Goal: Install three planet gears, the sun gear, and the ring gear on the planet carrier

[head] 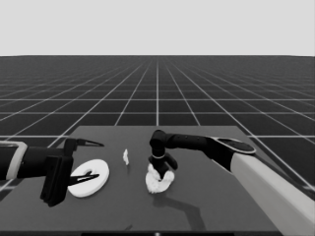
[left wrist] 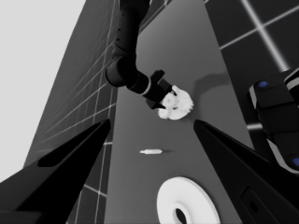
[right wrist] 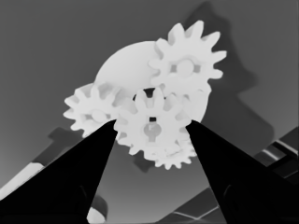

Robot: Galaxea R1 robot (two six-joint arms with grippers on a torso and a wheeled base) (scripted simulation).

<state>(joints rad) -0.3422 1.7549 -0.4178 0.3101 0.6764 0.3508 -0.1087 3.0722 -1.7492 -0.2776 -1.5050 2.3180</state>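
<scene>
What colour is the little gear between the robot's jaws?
White, like the other parts. The gear shows best in the right wrist view, held by the right gripper.

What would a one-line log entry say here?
right gripper: fingers on gear over smaller round part | left gripper: parked over larger round part

Table [head: 206,206]: larger round part [head: 90,178] at left end, under the parked left gripper [head: 91,160]. Thin white piece [head: 126,157] lies between it and the smaller round part [head: 158,182] at centre. Three gears [right wrist: 187,65] sit on the smaller round part; a fourth gear [right wrist: 150,125] sits between the right gripper [right wrist: 152,127] fingers, directly over its middle.
</scene>
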